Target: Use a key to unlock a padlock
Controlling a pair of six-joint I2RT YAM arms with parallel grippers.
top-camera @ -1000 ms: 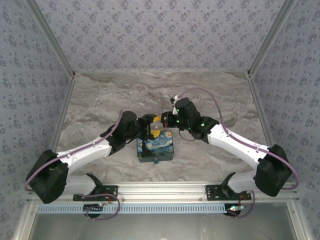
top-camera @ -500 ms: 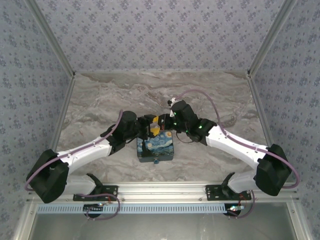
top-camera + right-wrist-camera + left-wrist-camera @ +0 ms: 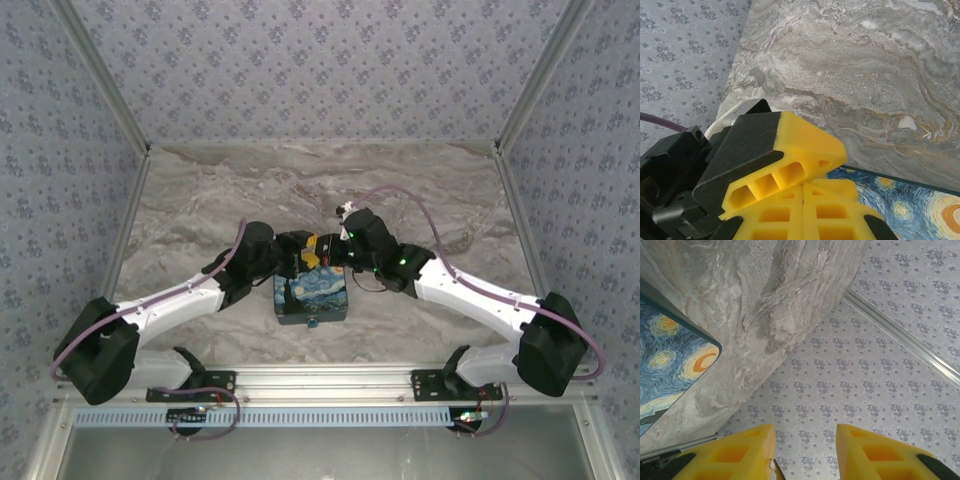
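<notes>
Right gripper (image 3: 803, 192) had slid in against the left gripper (image 3: 805, 440) over the painted box (image 3: 312, 290), mid-table.
Left claw was narrow but gapped and the right pinched shut; the padlock (image 3: 313, 322) sat on the box's side toward the table's near edge, so I judged slow, squared closing best.

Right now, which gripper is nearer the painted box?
Right, narrowly. The right gripper is shut just above the far edge of the painted box; the left gripper points past its corner toward the wall.

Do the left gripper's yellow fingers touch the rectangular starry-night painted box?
Apart. Left wrist view shows grey marble tabletop between the yellow fingers and the painted box.
</notes>
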